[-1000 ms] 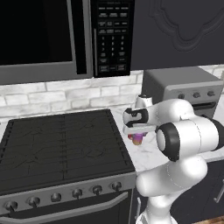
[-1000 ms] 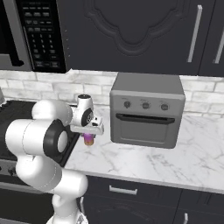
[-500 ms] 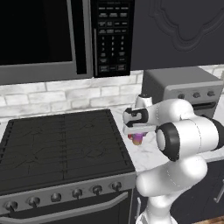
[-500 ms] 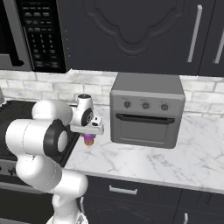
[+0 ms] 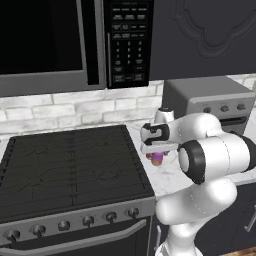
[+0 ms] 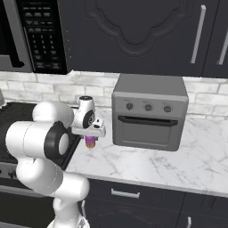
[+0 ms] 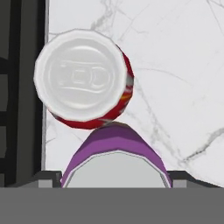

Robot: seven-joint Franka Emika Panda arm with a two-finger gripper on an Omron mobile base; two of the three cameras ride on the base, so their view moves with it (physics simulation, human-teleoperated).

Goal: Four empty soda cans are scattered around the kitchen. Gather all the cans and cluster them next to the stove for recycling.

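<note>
Red can [image 7: 83, 78]: glossy painted metal, matt silver lid. Purple can [image 7: 116, 159]: smooth satin shell. Worktop [image 7: 175, 65]: polished white veined marble. Stove [image 5: 70, 165]: matt black grates.

A kitchen: black stove [image 5: 75, 167], microwave [image 5: 65, 42], toaster oven [image 6: 149, 118], marble counter [image 6: 178, 162].

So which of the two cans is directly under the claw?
The purple can, between the claw tips; the red can stands beyond it, beside the stove.
</note>
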